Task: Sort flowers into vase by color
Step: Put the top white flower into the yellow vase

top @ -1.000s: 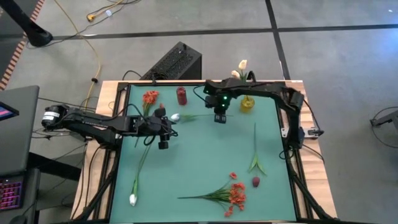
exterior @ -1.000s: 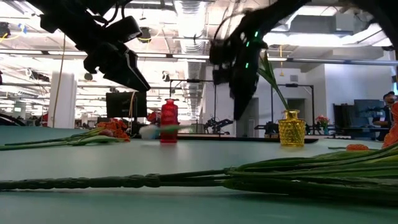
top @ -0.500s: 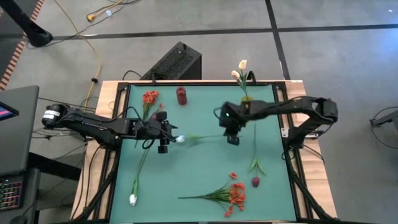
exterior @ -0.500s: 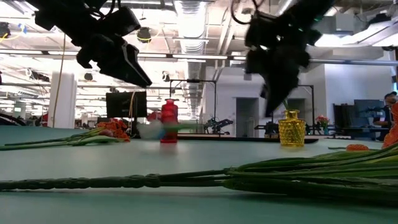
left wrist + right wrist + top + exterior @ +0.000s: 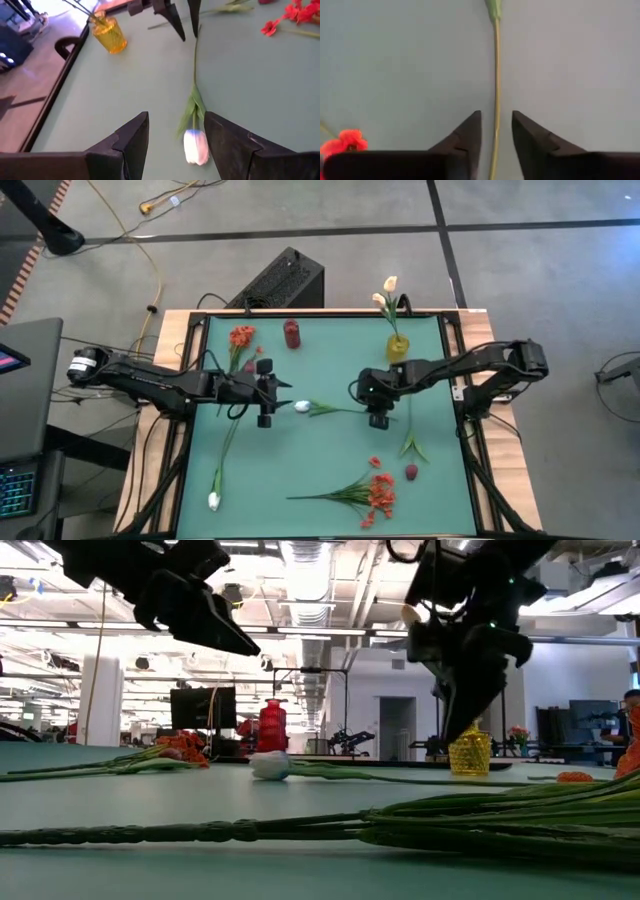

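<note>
Left of centre in the high view, the left gripper [image 5: 266, 420] hovers spread beside the white tulip [image 5: 302, 407] — now lying on the table [image 5: 310, 470]. At centre-right, the right gripper [image 5: 379, 421] has just parted, straddling its stem — released, not vased.

We see a grey concrete floor [image 5: 300, 220] with dark seams, a yellow cable [image 5: 150, 260] on it, and a black box [image 5: 283, 278] behind the table. Fluorescent ceiling lights [image 5: 300, 560] brighten the workshop.
</note>
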### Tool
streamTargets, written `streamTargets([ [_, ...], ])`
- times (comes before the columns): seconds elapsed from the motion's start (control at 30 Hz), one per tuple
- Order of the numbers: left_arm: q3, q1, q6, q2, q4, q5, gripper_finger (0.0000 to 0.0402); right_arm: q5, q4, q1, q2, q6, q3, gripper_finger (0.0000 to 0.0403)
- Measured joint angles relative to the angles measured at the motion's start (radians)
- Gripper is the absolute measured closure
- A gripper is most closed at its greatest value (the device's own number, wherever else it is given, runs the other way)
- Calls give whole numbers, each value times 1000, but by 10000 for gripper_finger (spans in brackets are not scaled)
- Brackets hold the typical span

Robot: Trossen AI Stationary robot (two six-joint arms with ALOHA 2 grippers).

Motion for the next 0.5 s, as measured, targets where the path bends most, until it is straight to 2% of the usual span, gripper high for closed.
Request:
streamTargets([
  [0.07,-16,0,16,0,50,11,221,18,11,0,0,0,9,232],
  [0.23,-219,50,83,-16,448,55,221,26,152,-1,31,-1,13,174],
  [0.3,-266,86,70,-59,531,62,221,26,197,9,57,0,14,164],
  [0.4,-280,139,16,-148,514,153,221,27,219,25,98,0,36,161],
  [0.5,-282,172,-36,-215,396,175,221,48,260,41,149,23,60,168],
])
